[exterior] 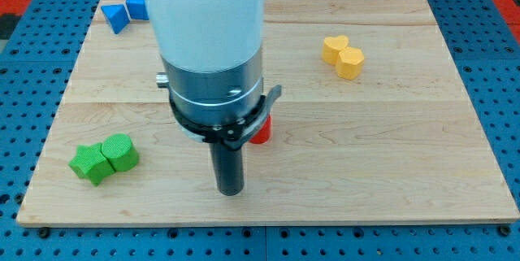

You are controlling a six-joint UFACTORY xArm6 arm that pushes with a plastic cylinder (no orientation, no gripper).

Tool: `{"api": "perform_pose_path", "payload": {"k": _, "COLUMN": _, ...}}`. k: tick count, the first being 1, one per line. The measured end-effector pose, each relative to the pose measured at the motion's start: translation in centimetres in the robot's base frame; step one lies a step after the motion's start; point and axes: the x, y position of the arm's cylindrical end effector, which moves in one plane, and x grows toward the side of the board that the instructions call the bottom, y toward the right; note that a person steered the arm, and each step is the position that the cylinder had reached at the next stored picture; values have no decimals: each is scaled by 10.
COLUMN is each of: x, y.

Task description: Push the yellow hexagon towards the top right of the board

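Observation:
The yellow hexagon (350, 63) lies at the board's upper right, touching a second yellow block (334, 48) of less clear shape on its upper left. My tip (230, 191) rests on the wooden board (390, 155) at lower centre, far to the lower left of the yellow hexagon. The wide white and grey arm body (213, 50) above it hides the board's middle.
A red block (261, 131) peeks out from behind the arm, just right of the rod. Two green blocks (104, 158) sit together at the lower left. Two blue blocks (123, 11) sit at the upper left corner. A blue perforated table surrounds the board.

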Motion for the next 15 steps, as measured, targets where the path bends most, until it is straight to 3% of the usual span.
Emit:
{"api": "perform_pose_path", "payload": {"k": 2, "x": 3, "y": 0}}
{"api": "perform_pose_path", "payload": {"k": 7, "x": 3, "y": 75}}
{"api": "perform_pose_path", "payload": {"k": 10, "x": -27, "y": 142}}
{"api": "perform_pose_path", "payload": {"k": 13, "x": -30, "y": 157}}
{"api": "perform_pose_path", "payload": {"k": 15, "x": -121, "y": 157}}
